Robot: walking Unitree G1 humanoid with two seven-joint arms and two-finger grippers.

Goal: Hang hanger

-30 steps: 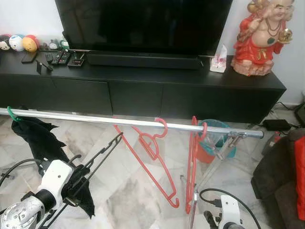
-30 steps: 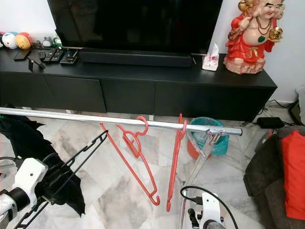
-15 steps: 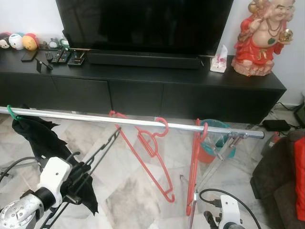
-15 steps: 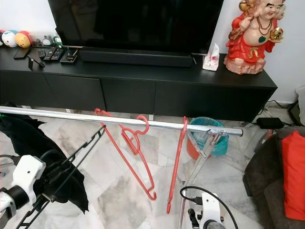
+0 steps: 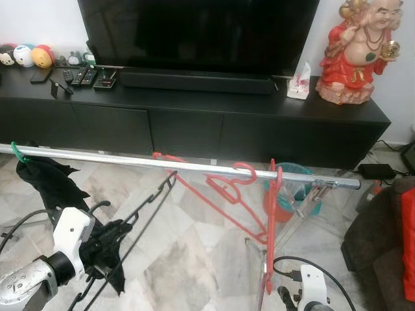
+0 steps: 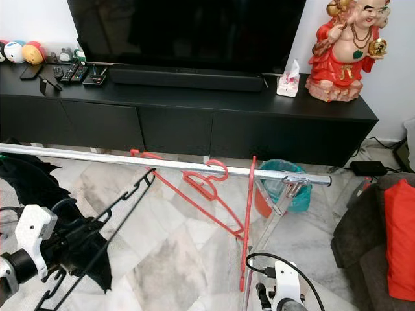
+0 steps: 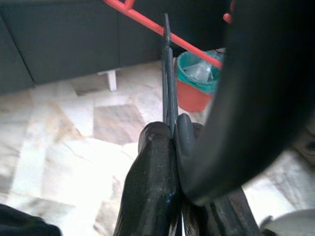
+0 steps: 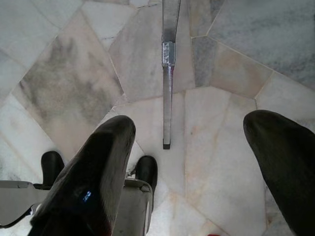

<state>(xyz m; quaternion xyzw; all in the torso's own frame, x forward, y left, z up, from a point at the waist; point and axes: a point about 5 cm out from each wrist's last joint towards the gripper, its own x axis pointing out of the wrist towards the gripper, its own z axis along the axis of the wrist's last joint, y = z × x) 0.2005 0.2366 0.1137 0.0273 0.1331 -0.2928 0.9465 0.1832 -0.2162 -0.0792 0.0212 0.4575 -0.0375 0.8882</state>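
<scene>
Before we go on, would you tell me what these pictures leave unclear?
- Black hanger: its lower part runs off the eye views' bottom edge.
- Rail: its left end is cut by the frame.
- Left pincer: its own fingers hide where it grips the hanger.
- Remotes on the cabinet: too small to tell apart.

A red statue and tissue box top the black cabinet.

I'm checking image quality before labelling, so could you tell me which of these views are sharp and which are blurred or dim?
Both eye views are evenly lit and sharp; the rail gleams and the red hanger is crisp. The left wrist view is dim, the left gripper soft and close on the black hanger. The right wrist view is bright, its fingers blurred.
</scene>
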